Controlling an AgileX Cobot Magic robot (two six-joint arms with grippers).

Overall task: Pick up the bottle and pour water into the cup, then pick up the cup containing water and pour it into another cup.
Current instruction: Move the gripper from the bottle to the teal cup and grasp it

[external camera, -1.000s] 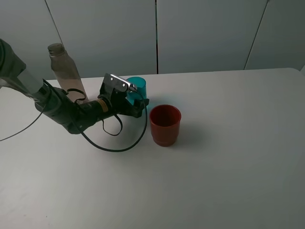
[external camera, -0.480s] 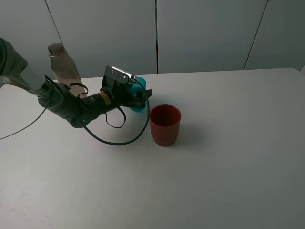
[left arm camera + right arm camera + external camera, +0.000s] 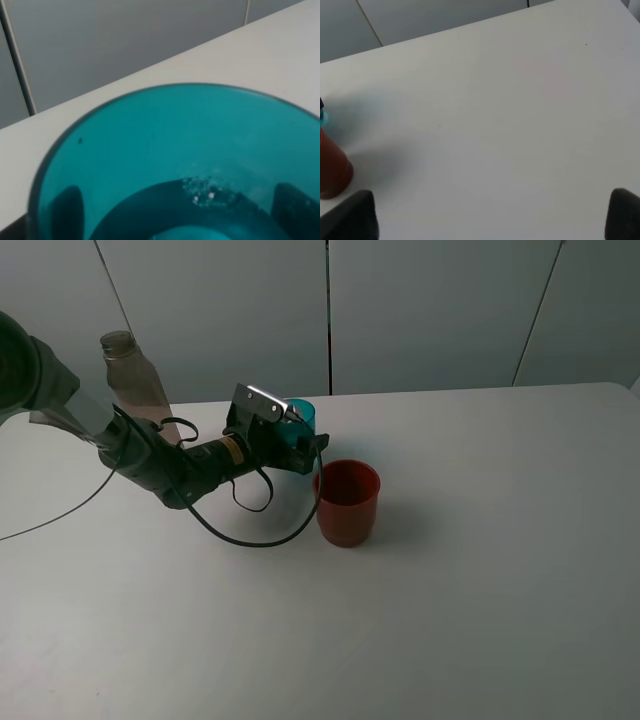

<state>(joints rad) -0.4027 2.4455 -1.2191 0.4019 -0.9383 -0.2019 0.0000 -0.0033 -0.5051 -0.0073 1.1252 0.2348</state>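
Showing the left gripper (image 3: 302, 436) clamped on the small translucent teal-blue plastic cup (image 3: 304, 413): in the left wrist view its dark fingers (image 3: 67, 212) appear through the walls of the cup (image 3: 165, 135) on opposite sides, and small bubbles sit on the water inside. The cup is roughly upright, just beside the far left rim of the wider opaque red-brown plastic cup (image 3: 347, 502); whether its base is clear of the white table (image 3: 480, 570) is hard to tell. The tall slim smoky-grey clear plastic bottle (image 3: 135, 380) stands at the table's far left, behind the left arm. The right gripper (image 3: 487, 215) hangs over bare table, fingers spread wide and empty.
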